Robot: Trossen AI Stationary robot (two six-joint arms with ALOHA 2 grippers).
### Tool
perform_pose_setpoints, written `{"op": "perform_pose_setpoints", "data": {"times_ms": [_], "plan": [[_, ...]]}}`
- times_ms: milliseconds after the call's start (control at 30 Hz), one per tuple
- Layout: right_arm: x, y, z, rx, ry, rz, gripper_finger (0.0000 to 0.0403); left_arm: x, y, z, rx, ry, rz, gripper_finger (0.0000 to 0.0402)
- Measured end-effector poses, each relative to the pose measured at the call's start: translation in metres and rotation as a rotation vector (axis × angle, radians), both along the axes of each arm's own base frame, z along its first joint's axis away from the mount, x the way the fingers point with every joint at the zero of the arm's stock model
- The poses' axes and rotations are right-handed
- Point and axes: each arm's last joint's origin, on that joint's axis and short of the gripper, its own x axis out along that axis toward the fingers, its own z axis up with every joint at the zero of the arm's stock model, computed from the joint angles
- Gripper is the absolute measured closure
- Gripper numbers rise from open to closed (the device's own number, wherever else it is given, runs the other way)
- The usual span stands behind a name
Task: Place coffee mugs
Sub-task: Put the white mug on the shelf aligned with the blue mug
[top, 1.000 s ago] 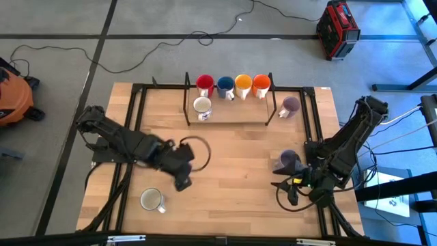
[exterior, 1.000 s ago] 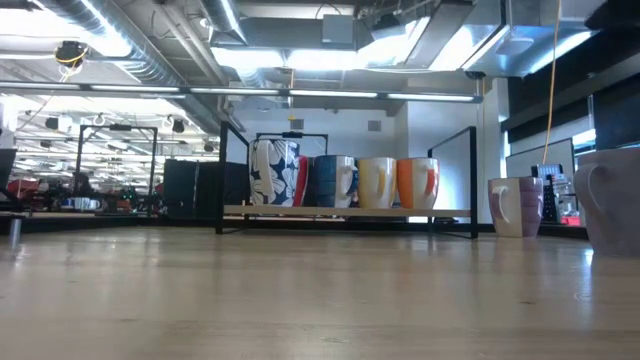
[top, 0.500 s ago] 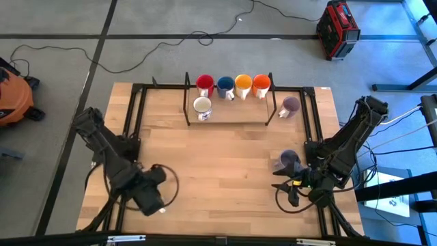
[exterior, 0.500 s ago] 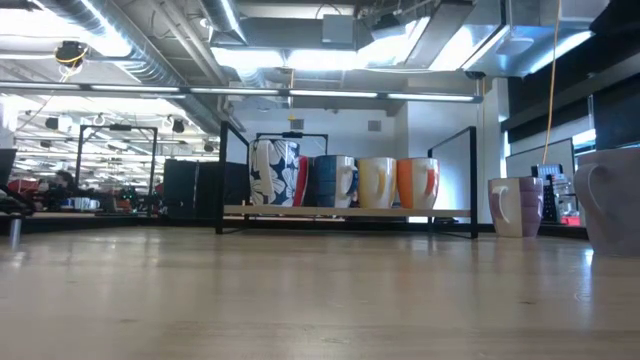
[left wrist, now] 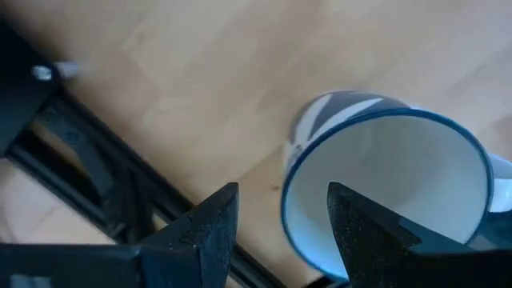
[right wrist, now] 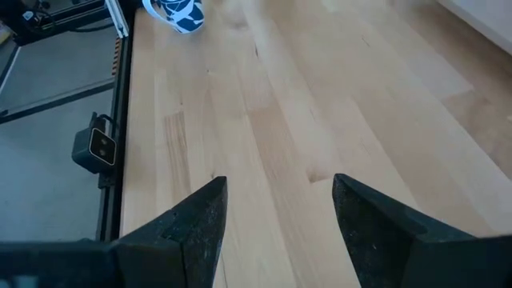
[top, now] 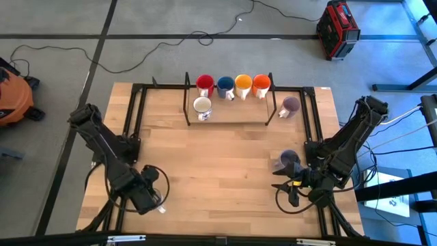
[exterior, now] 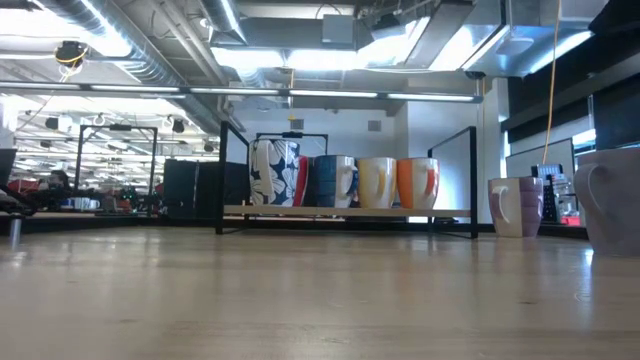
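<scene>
A white mug with a blue rim and blue pattern stands near the table's near-left corner. In the high view my left gripper hovers over it and only a white bit shows. My left gripper is open, with the mug's rim wall between its fingers. The red, blue, yellow-orange, orange and white mugs stand on the rack. One purple mug stands right of the rack, another beside my open right gripper. My left gripper comes at the white mug from above, one finger over its opening and the other outside the rim's wall. I cannot tell whether either finger touches it. The mug stands upright on the table.
A black frame runs along the table's left, right and far sides, and its bar lies close to the left gripper. The rack sits at the far middle. Bare wood lies between the two arms.
My left gripper has swung from the table's middle toward the near-left corner and now hangs over the white mug, covering most of it in the high view. The right arm and all the mugs have stayed put.
</scene>
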Motion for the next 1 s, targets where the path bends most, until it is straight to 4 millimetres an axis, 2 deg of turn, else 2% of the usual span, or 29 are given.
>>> {"op": "perform_pose_setpoints", "data": {"times_ms": [200, 300, 400, 533, 600, 667, 833, 1000], "plan": [[0.000, 0.000, 0.000, 0.003, -0.002, -0.002, 0.0189, 0.001, -0.001, -0.021, -0.035, -0.030, -0.023, 0.0216], [0.000, 0.000, 0.000, 0.003, -0.003, -0.003, 0.0189, 0.003, 0.000, -0.031, -0.051, -0.046, -0.031, 0.0229], [0.000, -0.001, 0.000, -0.009, -0.017, -0.018, 0.0189, 0.002, 0.001, -0.039, -0.060, -0.056, -0.055, 0.0260], [0.000, -0.001, 0.001, -0.021, -0.023, -0.022, 0.0189, 0.005, 0.003, -0.041, -0.061, -0.063, -0.122, 0.0324], [0.000, -0.001, 0.001, -0.021, -0.023, -0.021, 0.0189, 0.009, 0.004, -0.038, -0.064, -0.082, -0.170, 0.0364], [0.000, -0.001, 0.000, -0.023, -0.022, -0.020, 0.0189, 0.016, 0.007, -0.034, -0.064, -0.108, -0.217, 0.0385], [0.000, -0.001, 0.000, -0.027, -0.020, -0.019, 0.0189, 0.041, 0.020, -0.016, -0.080, -0.163, -0.289, 0.0380], [0.000, -0.001, 0.000, -0.035, -0.021, -0.016, 0.0189, 0.073, 0.046, 0.020, -0.030, -0.278, -0.354, 0.0385]]}}
